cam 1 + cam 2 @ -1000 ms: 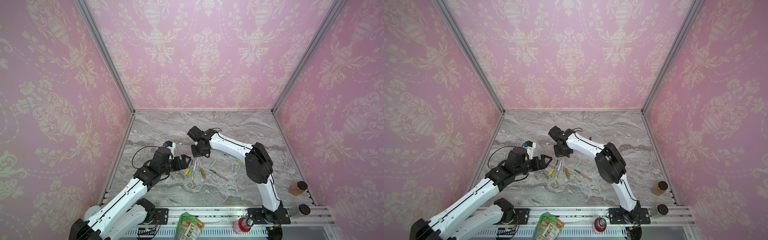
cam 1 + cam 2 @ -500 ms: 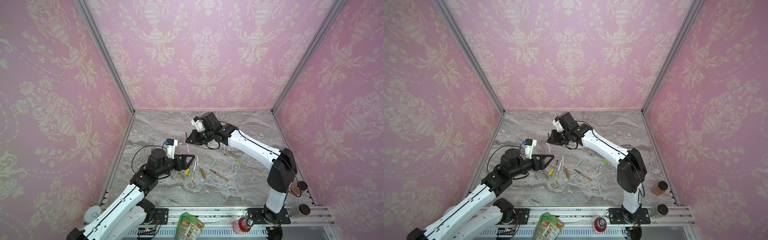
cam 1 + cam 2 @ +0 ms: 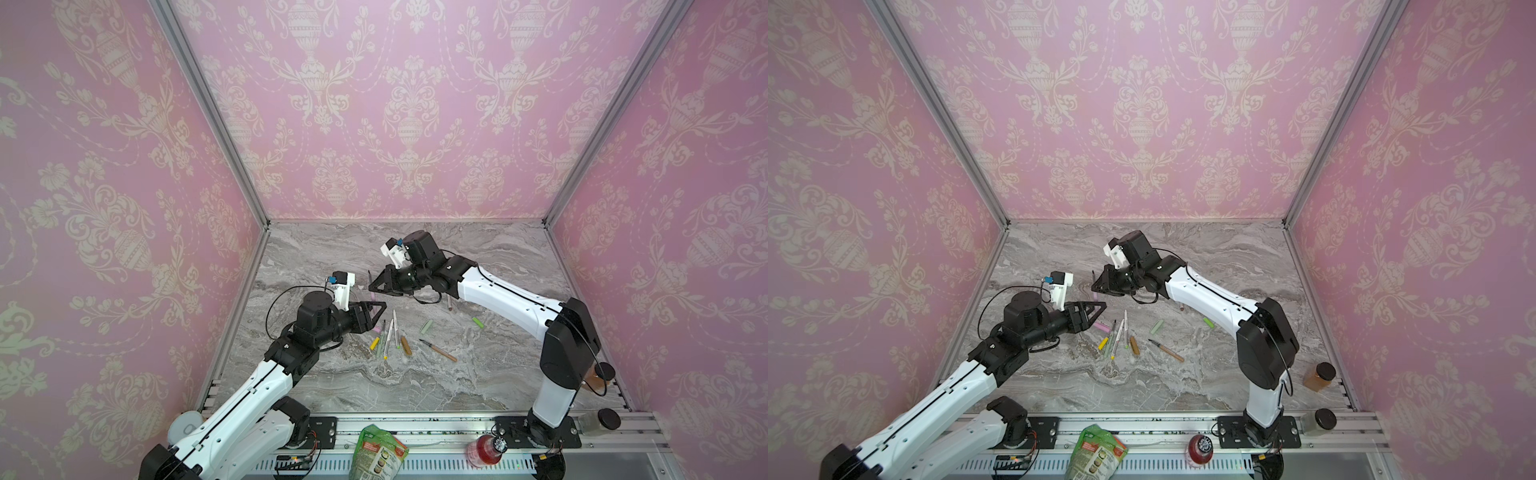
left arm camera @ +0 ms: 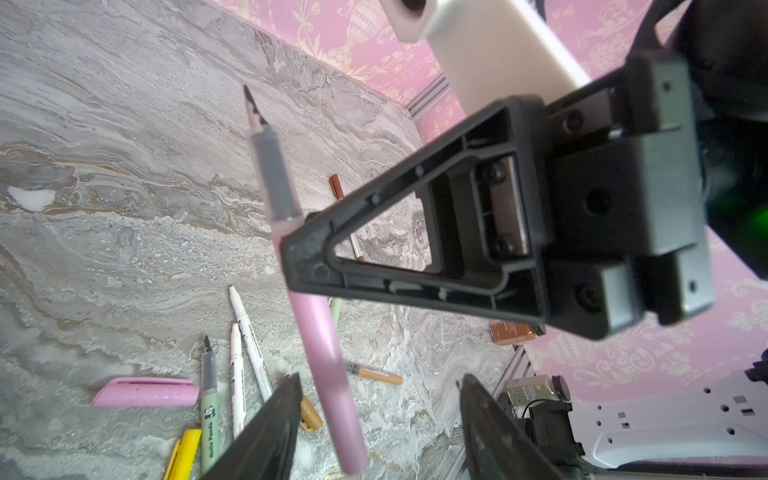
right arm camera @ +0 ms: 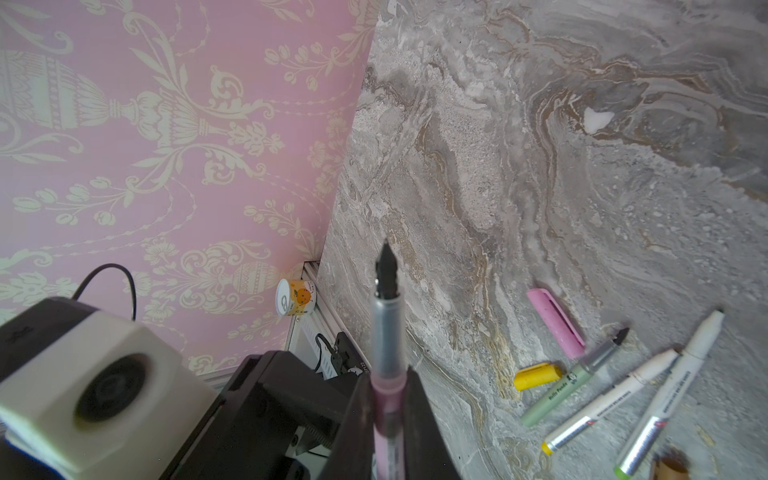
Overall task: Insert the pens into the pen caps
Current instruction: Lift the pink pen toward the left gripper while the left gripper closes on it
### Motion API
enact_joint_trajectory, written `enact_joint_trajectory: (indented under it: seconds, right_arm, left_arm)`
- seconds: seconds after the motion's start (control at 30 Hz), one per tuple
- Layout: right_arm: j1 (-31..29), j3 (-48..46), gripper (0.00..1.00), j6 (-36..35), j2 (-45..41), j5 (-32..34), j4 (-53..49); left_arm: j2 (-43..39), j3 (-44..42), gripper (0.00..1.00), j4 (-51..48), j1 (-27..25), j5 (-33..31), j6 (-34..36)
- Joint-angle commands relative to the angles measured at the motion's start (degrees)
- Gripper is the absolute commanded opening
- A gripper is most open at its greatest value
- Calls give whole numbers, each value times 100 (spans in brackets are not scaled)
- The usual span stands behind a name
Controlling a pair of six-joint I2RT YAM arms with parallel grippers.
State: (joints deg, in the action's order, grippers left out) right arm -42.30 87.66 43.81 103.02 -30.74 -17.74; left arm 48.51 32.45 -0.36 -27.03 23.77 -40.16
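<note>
The pink pen [image 3: 371, 284] [image 3: 1094, 285] is held off the tabletop [image 3: 478, 382] by the right gripper [image 3: 373, 287] [image 3: 1096, 287], above the stretch between the middle and the back-left corner. The right fingers [image 4: 316, 257] are clamped on the pen's barrel just behind its grey neck. The pen crosses the fingertips, with the dark tip on one side and most of the pink barrel on the other. In the right wrist view the pen [image 5: 386, 332] sits pinched between the two dark fingers of the gripper [image 5: 388, 399].

The left gripper [image 3: 383, 306] [image 3: 1101, 306] hangs just beside the pen's back end, its fingers [image 4: 270, 432] standing apart. In the left wrist view the barrel's end [image 4: 345, 436] shows in the gap between them; I cannot tell whether it touches either finger.

The rest lies around the middle of the tabletop. The pink cap [image 3: 377, 329] [image 5: 555, 322] is nearest the left gripper, then the yellow cap [image 3: 375, 343] [image 5: 536, 376], a green pen [image 5: 569, 382] [image 4: 210, 399] and two white pens [image 5: 609, 399], all close together. A brown cap [image 3: 406, 345] is just beside them. A tan pen [image 3: 438, 351], a pale green cap [image 3: 427, 327] and a lime cap [image 3: 478, 322] lie further toward the right edge, each apart.
</note>
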Motion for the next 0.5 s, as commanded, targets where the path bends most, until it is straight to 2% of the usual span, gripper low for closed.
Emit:
enact_joint_trajectory:
  seconds: [0.0, 0.23, 0.47]
  right_arm:
    - [-49, -151, 0, 90, -324, -122, 341]
    - [-50, -309, 0, 123, -411, -170, 532]
    - [-54, -452, 0, 111, -507, -136, 572]
  left_arm:
    - [76, 187, 56, 118, 57, 113, -49]
    - [216, 192, 44, 238, 72, 154, -141]
    - [94, 227, 25, 34, 71, -26, -117]
